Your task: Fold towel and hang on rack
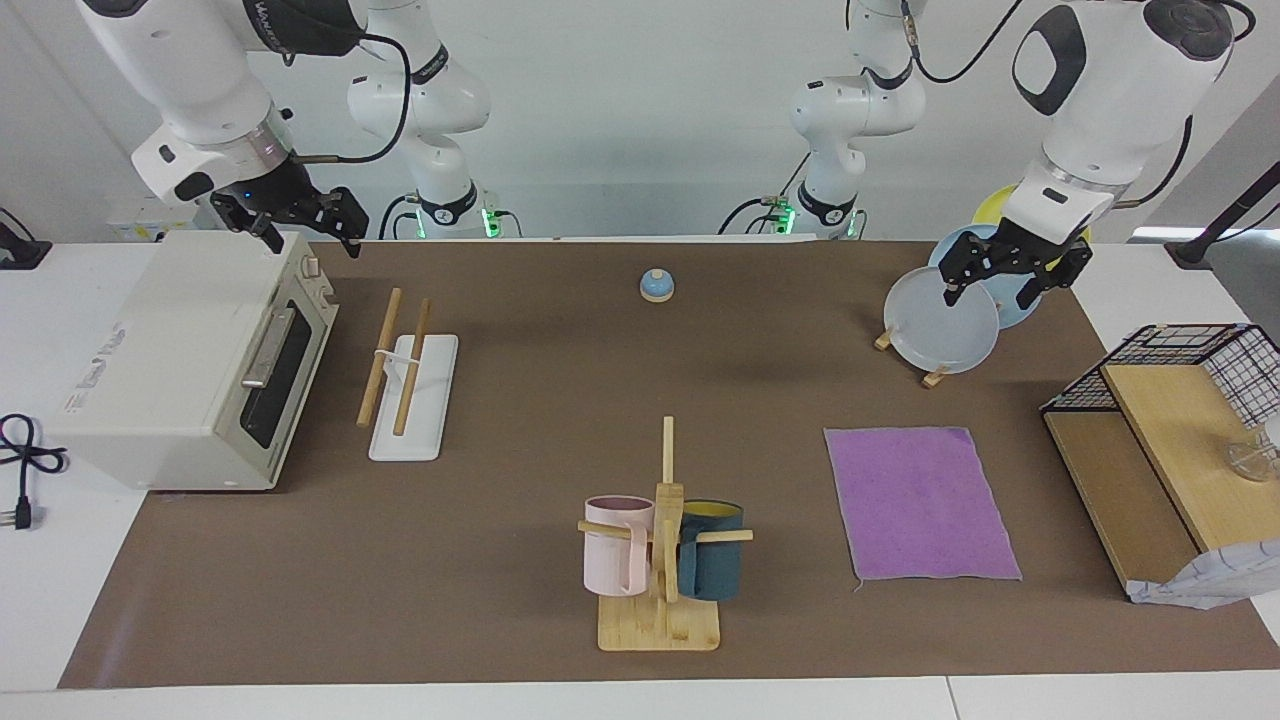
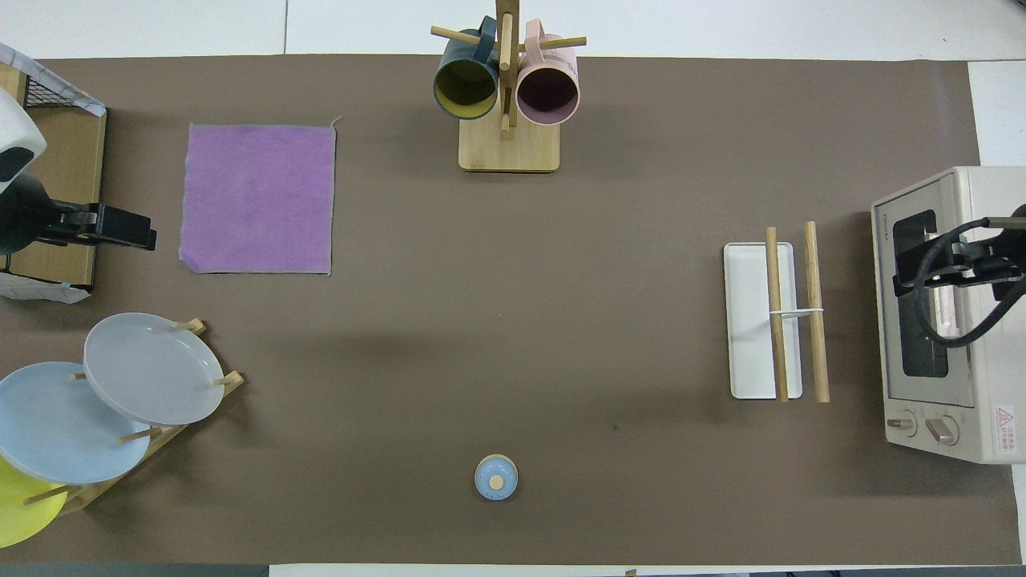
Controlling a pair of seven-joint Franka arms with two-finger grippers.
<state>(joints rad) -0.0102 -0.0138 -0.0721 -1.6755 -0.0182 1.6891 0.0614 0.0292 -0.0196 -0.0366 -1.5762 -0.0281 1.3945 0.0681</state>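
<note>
The towel (image 1: 918, 503) (image 2: 258, 199) lies flat and unfolded, purple face up, toward the left arm's end of the table, farther from the robots than the plate stand. The rack (image 1: 420, 410) (image 2: 753, 304), two wooden rods over a white base, sits toward the right arm's end, beside the toaster oven. My left gripper (image 1: 990, 293) hangs open and empty over its end of the table. Over the oven's top corner, my right gripper (image 1: 312, 240) is also open and holds nothing. Neither gripper touches the towel or the rack.
A toaster oven (image 1: 180, 370) stands at the right arm's end. A bamboo mug tree (image 1: 662, 560) with two mugs stands mid-table, far from the robots. A plate stand (image 1: 942, 322), a small blue dome (image 1: 656, 286) and a wooden shelf with a wire basket (image 1: 1170, 430) are also here.
</note>
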